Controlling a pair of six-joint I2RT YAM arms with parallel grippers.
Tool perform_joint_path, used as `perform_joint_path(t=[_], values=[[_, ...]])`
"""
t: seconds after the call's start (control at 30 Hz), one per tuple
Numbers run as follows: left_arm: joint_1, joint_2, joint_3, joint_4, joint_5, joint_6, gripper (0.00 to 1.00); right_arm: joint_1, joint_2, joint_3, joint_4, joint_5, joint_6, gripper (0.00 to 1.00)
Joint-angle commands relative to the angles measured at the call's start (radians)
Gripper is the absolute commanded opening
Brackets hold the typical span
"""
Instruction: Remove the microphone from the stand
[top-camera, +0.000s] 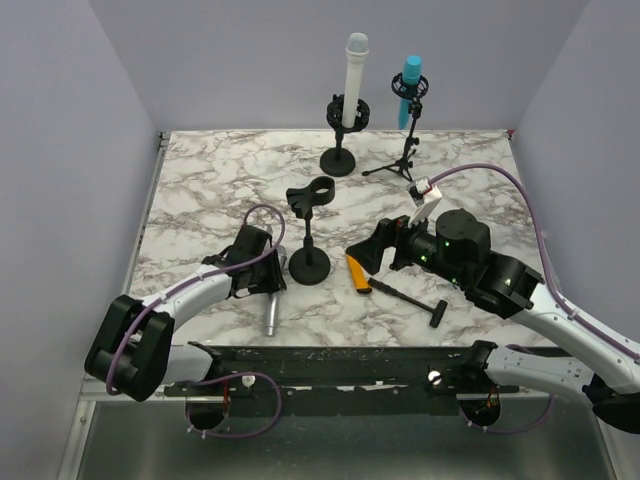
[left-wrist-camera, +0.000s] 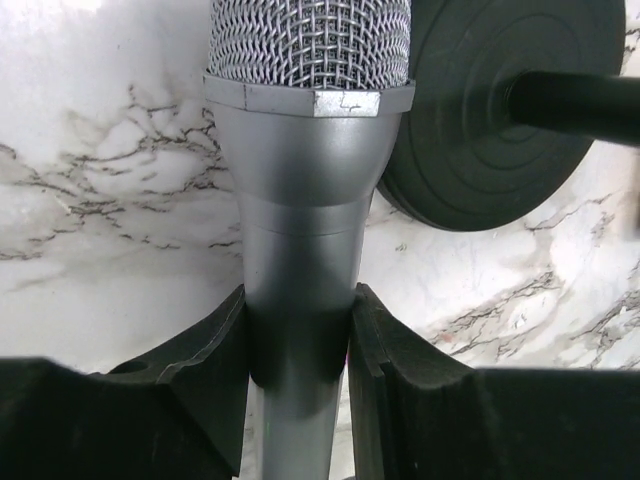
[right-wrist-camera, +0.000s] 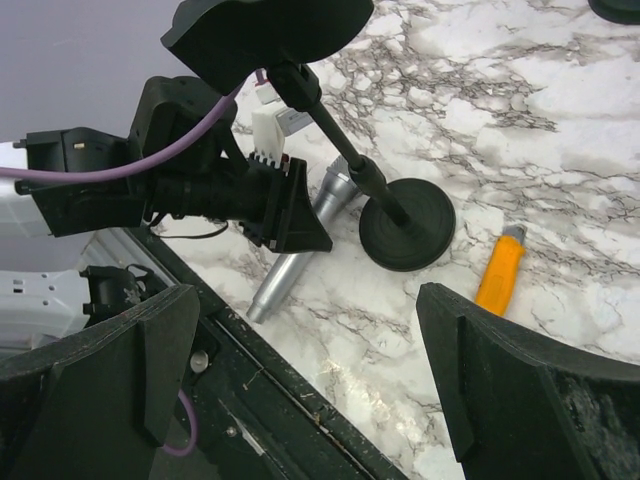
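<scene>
Overhead, the left pincer (top-camera: 262, 272) is clamped on the grey microphone (top-camera: 270, 315), which is out of the stand (top-camera: 310, 262). The handle trails behind the pincer toward the near table (top-camera: 200, 170) edge. The stand is just to this pincer's right. The right pincer (top-camera: 365, 255) gapes fully wide and grips nothing, with an orange knife (top-camera: 355, 275) just beside its fingertips.

Seen from the left wrist, both fingers (left-wrist-camera: 200, 370) press the microphone's body just below the mesh head, which points away from the pincer. The stand's round base (left-wrist-camera: 500, 110) lies ahead and to the right.

Seen from the right wrist, the fingers (right-wrist-camera: 530, 390) stand far apart. Ahead between them are the stand's base, the gripped microphone to its left, and the knife to the right. I cannot tell whether the microphone touches the marble.
</scene>
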Motion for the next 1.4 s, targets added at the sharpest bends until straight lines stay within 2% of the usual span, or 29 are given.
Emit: perform_joint_path(t=[0.0, 0.13, 0.3, 0.47, 0.7, 0.97, 1.07, 1.17, 1.27, 1.37], values=[[0.005, 0.048, 0.005, 0.023, -0.004, -0.005, 0.35, 0.006, -0.008, -0.011, -0.015, 0.03, -0.014, 1.0], [0.004, 0.009, -0.01, 0.007, -0.018, -0.014, 0.51, 0.005, -0.008, -0.018, -0.018, 0.037, -0.014, 1.0], [0.005, -0.052, -0.024, -0.014, -0.035, -0.017, 0.61, 0.005, -0.005, -0.044, -0.003, 0.032, -0.006, 1.0], [0.005, -0.085, -0.025, -0.034, -0.025, -0.008, 0.64, 0.005, 0.014, -0.065, 0.02, 0.017, 0.008, 1.0], [0.005, -0.217, -0.021, -0.065, 0.028, 0.001, 0.71, 0.005, 0.051, -0.13, 0.096, 0.008, 0.027, 1.0], [0.005, -0.485, 0.007, -0.142, 0.107, 0.045, 0.74, 0.005, 0.132, -0.226, 0.286, -0.032, 0.011, 1.0], [0.005, -0.609, 0.048, -0.158, 0.162, 0.077, 0.78, 0.005, 0.149, -0.23, 0.313, -0.024, 0.016, 1.0], [0.006, -0.716, 0.12, -0.132, 0.236, 0.135, 0.98, 0.005, 0.139, -0.234, 0.318, -0.006, 0.014, 1.0], [0.006, -0.736, 0.224, -0.076, 0.268, 0.197, 0.99, 0.005, 0.108, -0.238, 0.319, 0.016, 0.01, 1.0], [0.007, -0.678, 0.318, -0.016, 0.319, 0.259, 0.99, 0.005, 0.084, -0.232, 0.322, 0.015, 0.014, 1.0]])
